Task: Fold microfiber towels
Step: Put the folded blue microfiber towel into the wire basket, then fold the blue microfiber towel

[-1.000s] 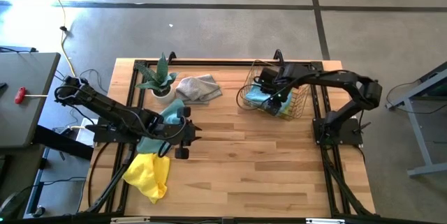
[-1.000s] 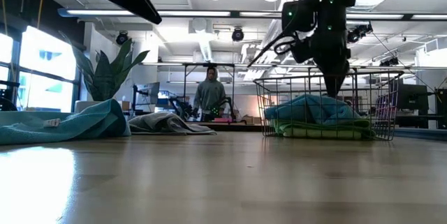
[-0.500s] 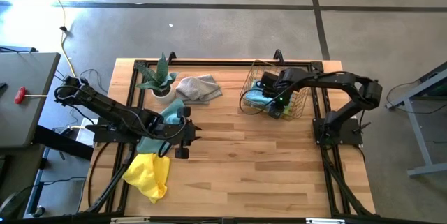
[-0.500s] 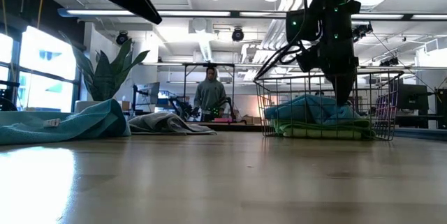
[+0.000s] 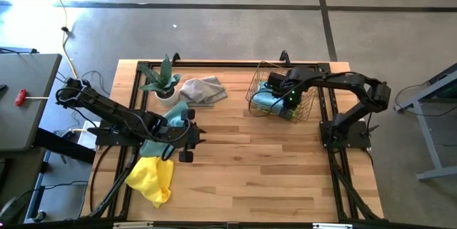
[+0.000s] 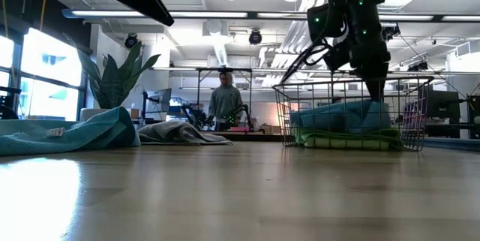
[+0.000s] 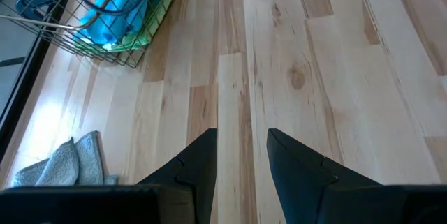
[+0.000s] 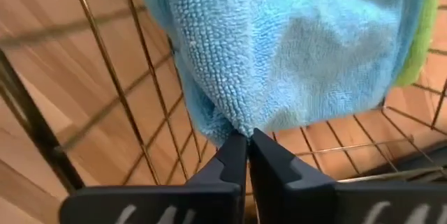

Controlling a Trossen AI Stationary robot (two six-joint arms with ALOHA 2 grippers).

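A light blue towel (image 5: 263,101) lies on a lime green towel (image 5: 293,113) inside the wire basket (image 5: 308,102) at the far right. My right gripper (image 8: 247,140) reaches down into the basket and is shut on the blue towel. On the left, a teal-blue towel (image 5: 173,117), a yellow towel (image 5: 151,179) and a grey towel (image 5: 202,88) lie on the table. My left gripper (image 7: 241,158) hovers open over bare wood beside the teal-blue towel. My right gripper pinches a bunched bit of the light blue towel (image 8: 234,128) between its two fingertips (image 8: 232,160); edge or fold, I cannot tell. The fingers come from above, pointing down into the basket. The towel's remainder (image 6: 334,115) lies in the basket on the green towel (image 6: 345,140).
A potted plant (image 5: 163,80) stands at the far left beside the grey towel. The basket's wire walls (image 8: 105,63) close in around my right gripper. Bare wood (image 5: 257,172) spreads over the table's middle and near side. A person (image 6: 225,103) stands in the room beyond.
My right gripper has tipped to point more steeply down inside the basket and has shut, taking hold of the light blue towel. The towel's rounded mound has flattened, and its part at the fingers now stands up.
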